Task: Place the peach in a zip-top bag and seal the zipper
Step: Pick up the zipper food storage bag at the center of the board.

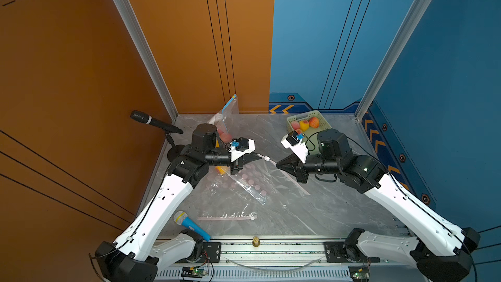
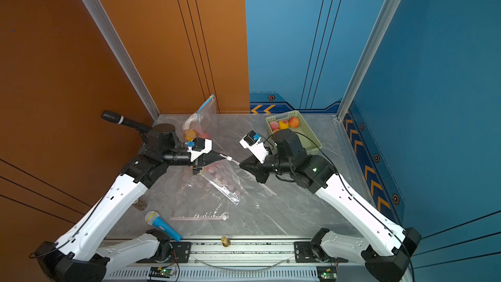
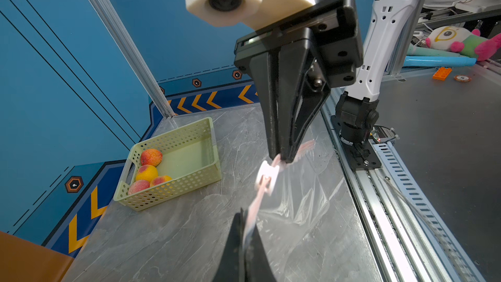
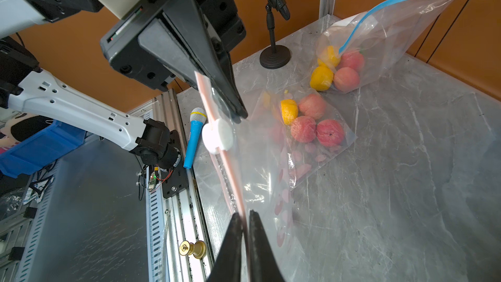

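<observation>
**Zip-top bag** point(image 4: 260, 164): clear film, pink zipper strip point(image 4: 230, 174), white slider point(image 4: 218, 135). It is held up over the middle of the bench point(image 1: 325, 207). The strip is stretched between the two claws and the film hangs down toward the surface. The slider sits on the strip between the claws, just beside the left one.

**Left claw** point(image 1: 259, 156): clenched on the strip, with the pink edge pinched at its tips.

**Right claw** point(image 4: 245, 214): clenched on the same strip, which passes through the thin slit between its fingers. A short length of strip runs on past it.

**Peaches** point(image 3: 146, 172): four, in a pale green perforated basket point(image 3: 189, 134) at the far right corner of the bench, well apart from the held bag.

**Dotted bag** point(image 4: 322, 150): clear with pink dots, lying on the bench below the left arm. It holds red peaches and a yellow fruit. Whether it is the lower part of the held bag cannot be told.

**Blue-zipper bag** point(image 4: 406, 23): holds fruit and leans against the orange wall at the far edge.

**Flat bag** point(image 1: 227, 215): lies near the near edge.

**Blue toy microphone** point(image 1: 189, 225): near the near left corner.

**Black microphone** point(image 1: 154, 122): on a stand at the far left corner.
</observation>
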Controlling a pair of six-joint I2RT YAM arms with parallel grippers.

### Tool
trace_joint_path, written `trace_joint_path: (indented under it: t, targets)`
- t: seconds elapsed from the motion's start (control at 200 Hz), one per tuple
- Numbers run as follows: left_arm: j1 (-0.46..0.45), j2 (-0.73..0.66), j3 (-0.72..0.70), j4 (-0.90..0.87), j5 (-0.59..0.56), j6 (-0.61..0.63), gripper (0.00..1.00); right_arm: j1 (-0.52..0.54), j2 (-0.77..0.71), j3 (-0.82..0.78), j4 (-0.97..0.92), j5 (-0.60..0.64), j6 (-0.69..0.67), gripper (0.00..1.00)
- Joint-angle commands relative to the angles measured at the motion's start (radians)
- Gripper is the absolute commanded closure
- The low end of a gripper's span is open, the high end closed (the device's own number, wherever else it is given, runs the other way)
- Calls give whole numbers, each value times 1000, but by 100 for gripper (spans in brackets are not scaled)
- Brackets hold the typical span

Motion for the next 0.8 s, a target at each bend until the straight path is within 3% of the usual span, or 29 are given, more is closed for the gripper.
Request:
trace_joint_path:
  t: [0.0,0.305,0.446,0.526,0.796]
  targets:
    - [-15,-11,-9,31,5,-23,100,12,13,-15,31,22,14,88]
    - [-31,9,-16,91,-19,-65,100,35,37,-24,81,36,44,88]
    - [-13,-7,-48,104,-25,-41,100,9,-10,-22,126,-41,112,64]
    - [-5,-19,-61,92,-23,-15,100,-32,-69,-53,192,-78,186,58]
    - [-4,-51,-95,82,-21,81,100,-74,-112,-71,93,-18,221,70]
